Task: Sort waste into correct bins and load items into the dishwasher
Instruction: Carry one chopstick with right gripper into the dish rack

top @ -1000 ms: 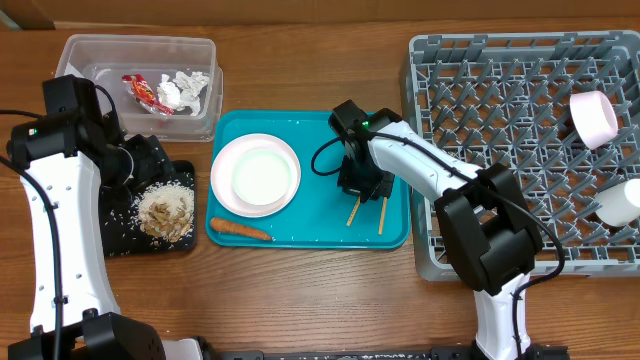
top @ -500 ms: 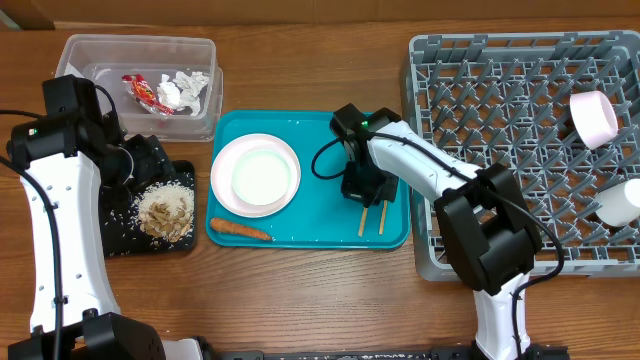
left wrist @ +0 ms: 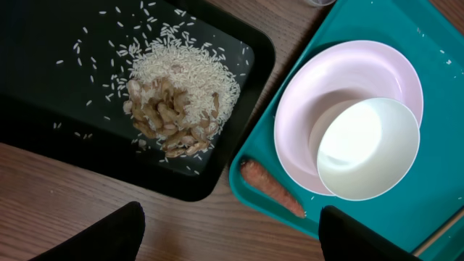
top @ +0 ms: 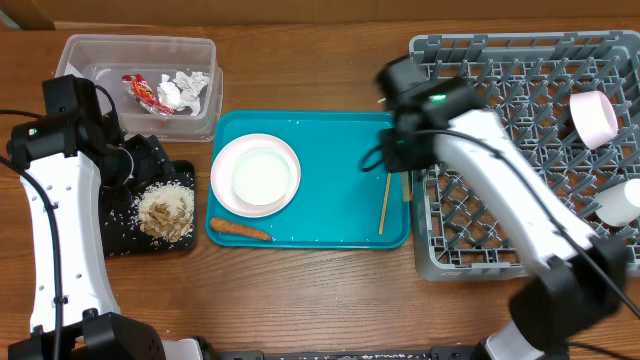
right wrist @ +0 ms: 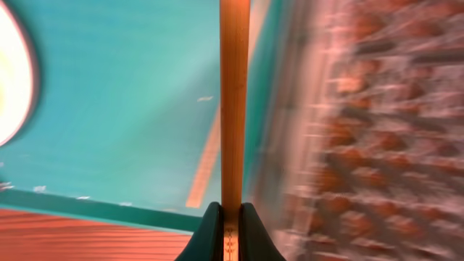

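Over the teal tray's (top: 340, 190) edge by the dish rack (top: 470, 110), the right gripper (right wrist: 232, 220) clamps one chopstick (right wrist: 234, 87); the other chopstick (top: 383, 206) lies on the tray.

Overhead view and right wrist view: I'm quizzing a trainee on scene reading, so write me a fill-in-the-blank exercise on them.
The right gripper is shut on one pale wooden ____.
The thin orange carrot piece lies on the rectangular tray coloured ____.
The beige grainy food scraps lie on the shallow tray coloured ____.
Missing words: chopstick, teal, black.
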{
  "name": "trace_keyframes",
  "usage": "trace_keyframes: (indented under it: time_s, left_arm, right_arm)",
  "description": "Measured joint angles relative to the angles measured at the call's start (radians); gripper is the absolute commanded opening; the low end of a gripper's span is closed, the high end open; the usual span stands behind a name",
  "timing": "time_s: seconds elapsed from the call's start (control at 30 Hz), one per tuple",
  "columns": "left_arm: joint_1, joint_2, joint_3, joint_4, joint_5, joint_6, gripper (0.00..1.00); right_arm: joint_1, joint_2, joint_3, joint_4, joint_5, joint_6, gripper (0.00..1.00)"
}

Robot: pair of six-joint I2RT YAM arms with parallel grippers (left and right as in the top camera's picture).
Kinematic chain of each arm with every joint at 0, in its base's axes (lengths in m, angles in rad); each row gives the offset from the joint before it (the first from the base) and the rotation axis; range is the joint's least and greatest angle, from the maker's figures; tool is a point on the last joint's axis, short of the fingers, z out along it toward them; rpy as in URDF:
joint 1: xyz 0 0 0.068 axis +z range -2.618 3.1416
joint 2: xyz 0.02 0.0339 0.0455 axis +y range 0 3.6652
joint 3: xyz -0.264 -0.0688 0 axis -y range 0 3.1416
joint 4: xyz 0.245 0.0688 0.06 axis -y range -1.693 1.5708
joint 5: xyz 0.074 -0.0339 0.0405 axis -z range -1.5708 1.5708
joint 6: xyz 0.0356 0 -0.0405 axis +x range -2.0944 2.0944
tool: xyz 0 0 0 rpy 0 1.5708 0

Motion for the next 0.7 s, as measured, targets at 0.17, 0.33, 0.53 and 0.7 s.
trace_keyframes:
  time_s: [0.17, 0.33, 0.53, 0.7]
  left_arm:
    - [0.0, 0.0, 0.0, 0.0, 0.0, 0.0, 0.79]
    - [0.0, 0.0, 0.0, 0.0, 0.0, 0.0, 0.79]
    - [0.0, 0.0, 0.0, 0.0, 0.0, 0.0, 0.79]
    - [0.0, 0.0, 0.0, 0.0, 0.0, 0.0, 0.79]
  right_arm:
    - [-0.096, -0.01, -0.011, -0.019, 0.043, -0.068, 0.04]
    - [-0.129, -0.006, -0.085, 0.005, 0.033, -0.089, 0.04]
    - [-0.133, -0.004, -0.206, 0.074, 0.029, -0.1, 0.05]
    - [-0.133, -0.002, -0.253, 0.077, 0.029, -0.099, 0.11]
